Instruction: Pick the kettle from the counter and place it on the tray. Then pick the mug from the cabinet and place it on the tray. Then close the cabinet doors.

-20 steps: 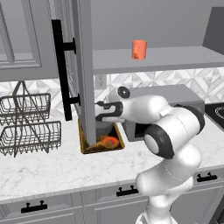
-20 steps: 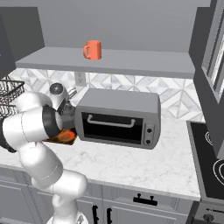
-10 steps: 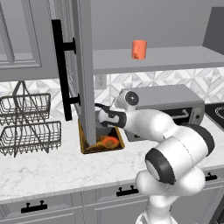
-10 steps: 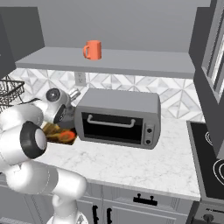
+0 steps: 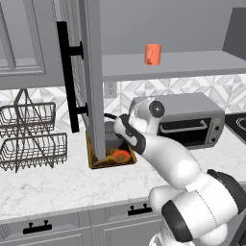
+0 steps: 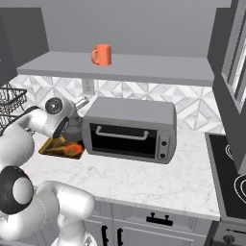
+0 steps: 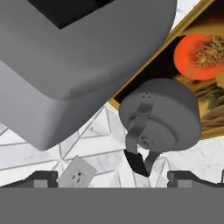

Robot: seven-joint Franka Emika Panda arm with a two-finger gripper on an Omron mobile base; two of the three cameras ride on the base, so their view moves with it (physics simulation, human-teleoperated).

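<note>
1. Left base view: a grey kitchen with a white marble tabletop point(image 5: 53, 187) under an open wall cabinet point(image 5: 168, 65). The mug point(image 5: 153, 54) stands on the cabinet shelf. The tray point(image 5: 111, 157) lies toward the back edge of the tabletop, partly behind the open cabinet door point(image 5: 91, 81), just left of the toaster oven point(image 5: 185, 117), with wire baskets point(image 5: 31, 137) farther left. The kettle point(image 5: 113, 134) sits on the tray. Over the last second the arm has folded and drawn back toward the robot, with its wrist still near the kettle.

2. Right base view: the mug point(image 6: 101, 54) is untouched on the shelf. The tray point(image 6: 61, 147) peeks out beside the oven point(image 6: 129, 129); the kettle point(image 6: 73, 130) is mostly hidden by the wrist.

3. Hand view: the kettle point(image 7: 162, 117) rests on the tray point(image 7: 205, 65), its handle toward the camera. The claw point(image 7: 113, 180) is spread wide and holds nothing; its tips stand apart on either side of the handle.

4. Judgement: the kettle step looks finished; the mug comes next, then the doors.
</note>
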